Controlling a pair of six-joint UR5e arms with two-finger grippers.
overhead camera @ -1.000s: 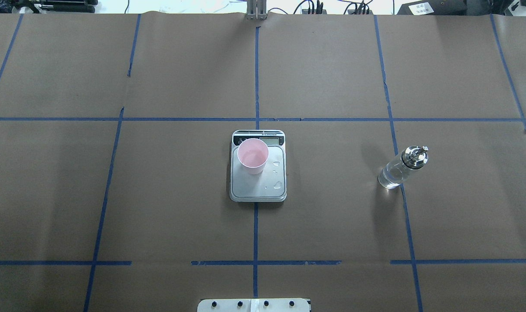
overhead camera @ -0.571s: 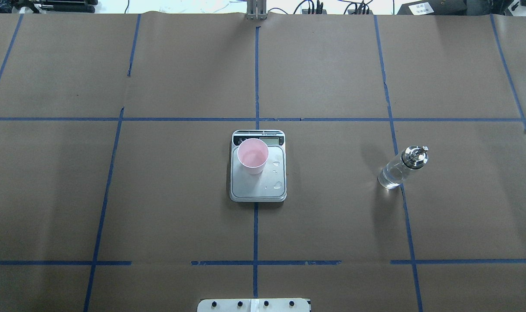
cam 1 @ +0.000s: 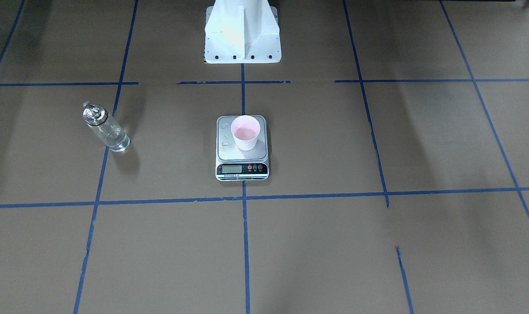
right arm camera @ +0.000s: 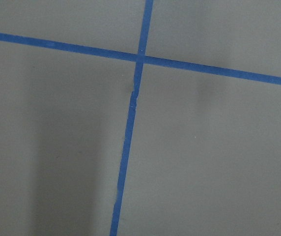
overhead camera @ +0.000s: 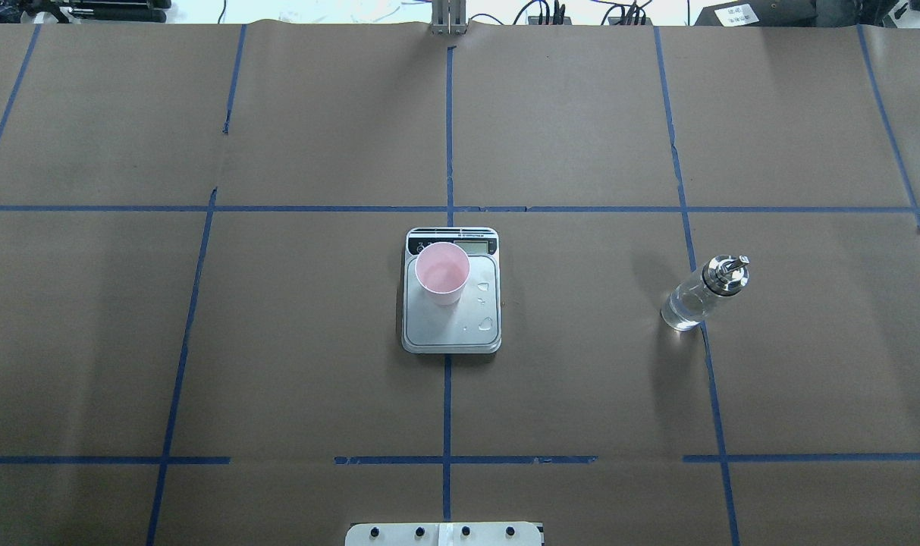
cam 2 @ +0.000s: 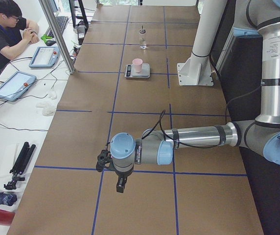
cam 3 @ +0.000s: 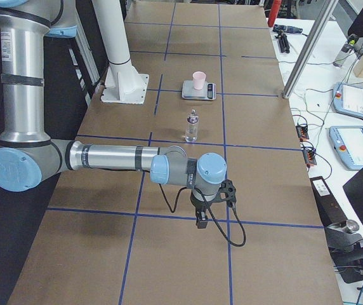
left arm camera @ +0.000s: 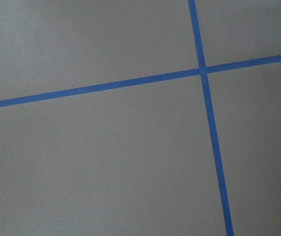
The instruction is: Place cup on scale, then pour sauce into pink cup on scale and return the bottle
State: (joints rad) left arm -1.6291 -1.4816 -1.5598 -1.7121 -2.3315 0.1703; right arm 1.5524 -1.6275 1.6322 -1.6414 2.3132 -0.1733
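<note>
The brown table (overhead camera: 277, 341) with its blue tape lines (overhead camera: 447, 402) is the biggest thing here, and my two arms hang low over its two ends, well apart from the task's things. My left arm (cam 2: 194, 137) reaches over one end and my right arm (cam 3: 112, 157) over the other. The left gripper (cam 2: 121, 185) and the right gripper (cam 3: 202, 219) point down at bare paper and hold nothing that I can see. Whether their fingers stand wide or narrow I cannot tell, because only the side views show them. The scale (overhead camera: 450, 334) lies in the middle of the table. The bottle (overhead camera: 695, 299) stands upright and alone on my right side, well apart from the scale, and the clear sauce (overhead camera: 681, 312) fills only its lower part. The cup (overhead camera: 443, 271) stands upright on the platform, near the display. Its inside looks a little darker at the bottom, maybe from liquid, but I cannot be sure. Some small drops (overhead camera: 488, 324) lie on the platform beside the cup. I judge that the task is finished, or nearly so, with nothing left to carry.
</note>
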